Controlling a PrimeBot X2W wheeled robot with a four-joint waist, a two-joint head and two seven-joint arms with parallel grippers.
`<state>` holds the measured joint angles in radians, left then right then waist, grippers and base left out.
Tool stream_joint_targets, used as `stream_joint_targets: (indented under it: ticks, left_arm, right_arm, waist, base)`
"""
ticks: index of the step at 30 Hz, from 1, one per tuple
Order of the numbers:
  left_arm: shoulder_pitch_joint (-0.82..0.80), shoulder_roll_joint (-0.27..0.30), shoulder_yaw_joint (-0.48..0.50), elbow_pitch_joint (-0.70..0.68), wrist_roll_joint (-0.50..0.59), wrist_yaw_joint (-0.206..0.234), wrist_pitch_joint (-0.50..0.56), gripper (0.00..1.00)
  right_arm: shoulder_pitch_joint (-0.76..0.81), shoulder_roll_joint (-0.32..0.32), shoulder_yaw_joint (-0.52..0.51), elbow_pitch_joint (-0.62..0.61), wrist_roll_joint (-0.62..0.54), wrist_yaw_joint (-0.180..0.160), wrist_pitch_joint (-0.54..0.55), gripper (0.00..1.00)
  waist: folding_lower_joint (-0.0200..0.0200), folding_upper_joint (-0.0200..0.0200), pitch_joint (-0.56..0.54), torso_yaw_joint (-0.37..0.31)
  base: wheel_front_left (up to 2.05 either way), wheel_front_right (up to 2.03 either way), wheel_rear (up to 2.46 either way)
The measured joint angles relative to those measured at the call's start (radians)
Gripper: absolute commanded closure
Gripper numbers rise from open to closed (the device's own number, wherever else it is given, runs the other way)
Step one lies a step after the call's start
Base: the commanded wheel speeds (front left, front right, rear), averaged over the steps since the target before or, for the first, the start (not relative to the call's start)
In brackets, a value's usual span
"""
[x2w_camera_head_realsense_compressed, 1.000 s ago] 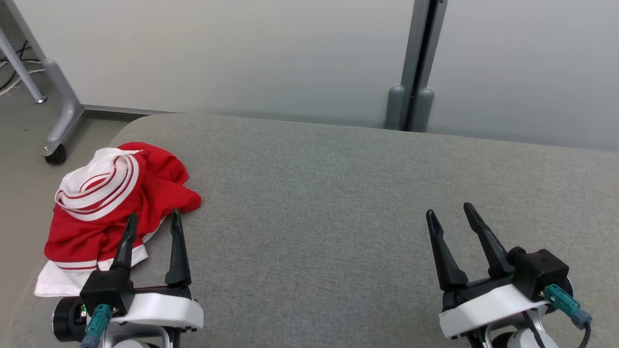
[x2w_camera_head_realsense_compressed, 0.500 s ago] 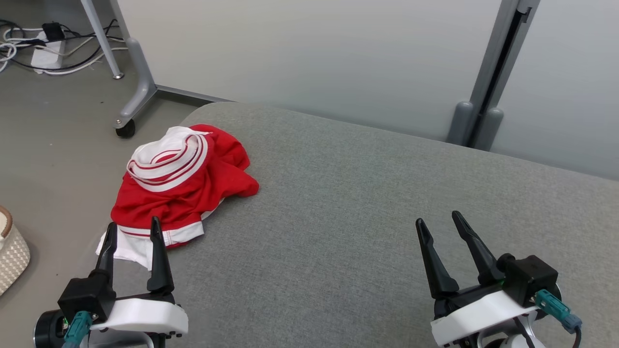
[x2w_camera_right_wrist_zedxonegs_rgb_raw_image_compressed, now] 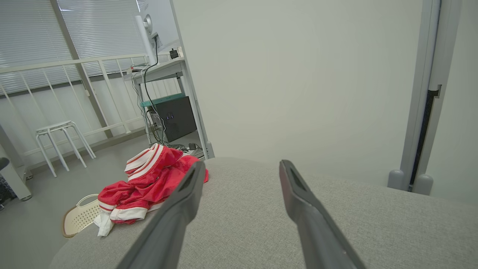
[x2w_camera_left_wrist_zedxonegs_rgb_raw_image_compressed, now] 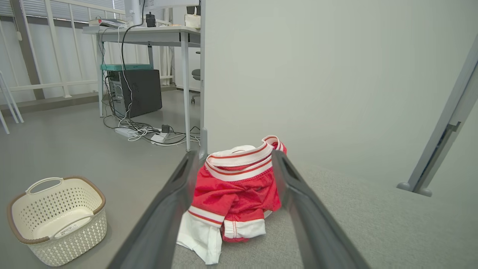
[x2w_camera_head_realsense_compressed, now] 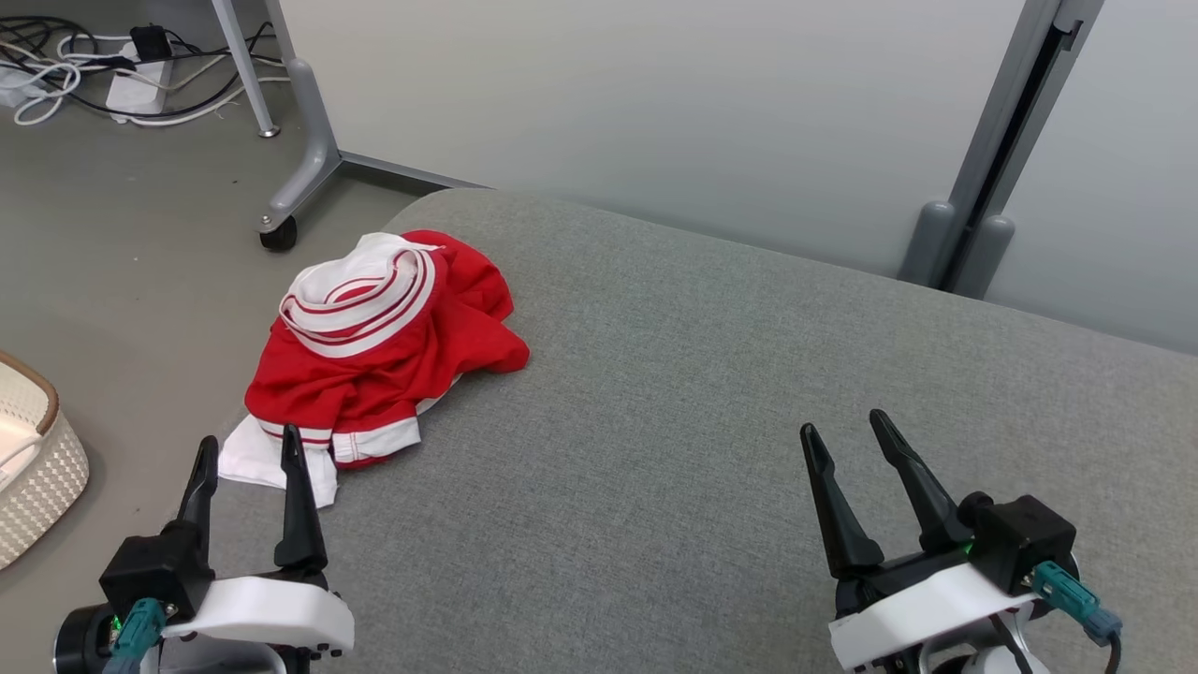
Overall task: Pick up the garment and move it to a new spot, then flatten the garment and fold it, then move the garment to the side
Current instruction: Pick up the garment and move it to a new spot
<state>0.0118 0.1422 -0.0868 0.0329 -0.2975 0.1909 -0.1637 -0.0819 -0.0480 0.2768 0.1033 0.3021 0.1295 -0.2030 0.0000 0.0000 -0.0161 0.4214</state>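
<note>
Basket [x2w_camera_head_realsense_compressed: 51,491] of white perforated plastic with a brown rim sits on the floor, well to the left of the garment. Closer to the garment, just below its lower edge in the head view, the left end effector [x2w_camera_head_realsense_compressed: 249,435] hovers released. Its two dark fingers are spread and empty. Their tips point at the garment's white flap, but they do not touch it. In the left wrist view the same fingers frame the garment between them.

Behind the garment and slightly to its left, a grey metal leg with a black castor [x2w_camera_head_realsense_compressed: 278,232] stands on the floor.

The garment [x2w_camera_head_realsense_compressed: 374,365] is red cloth with a white, red-striped waistband. It lies crumpled in a heap at the left end of the grey padded bench [x2w_camera_head_realsense_compressed: 655,421], with its white flap reaching the bench's left edge.

To the right of the garment the bench fabric runs on bare. Well apart from the garment on that side, the right end effector [x2w_camera_head_realsense_compressed: 842,421] hangs over the bench, released, with its fingers spread and grasping nothing.

Farther right and behind the garment, a grey post [x2w_camera_head_realsense_compressed: 1001,150] rises against the pale wall.
</note>
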Motion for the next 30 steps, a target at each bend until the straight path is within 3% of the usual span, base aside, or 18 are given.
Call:
stream_joint_targets:
  ticks: [7,15,22,30]
  left_arm:
    - [-0.054,0.032,0.012,-0.005,-0.044,-0.008,0.126,0.0]
    - [-0.211,0.126,0.022,0.029,-0.142,-0.113,0.329,0.0]
    - [-0.376,0.203,0.057,0.154,-0.263,-0.192,0.512,0.0]
    - [-0.519,0.268,0.097,0.308,-0.357,-0.262,0.59,0.0]
  right_arm:
    - [-0.017,0.0,-0.004,-0.004,-0.007,0.0,0.0,0.0]
    - [-0.044,0.001,-0.022,-0.022,-0.028,0.0,0.002,0.0]
    - [-0.088,0.0,-0.036,-0.029,-0.041,0.0,0.009,0.0]
    - [-0.133,-0.003,-0.037,-0.041,-0.051,0.0,0.016,0.0]
  waist:
    - [0.0,0.0,0.03,-0.026]
    - [0.0,0.0,0.095,-0.062]
    - [0.0,0.0,0.156,-0.108]
    - [0.0,0.0,0.223,-0.168]
  base:
    - [0.0,0.0,0.0]
    - [0.0,0.0,0.0]
    - [0.0,0.0,0.0]
    - [0.0,0.0,0.0]
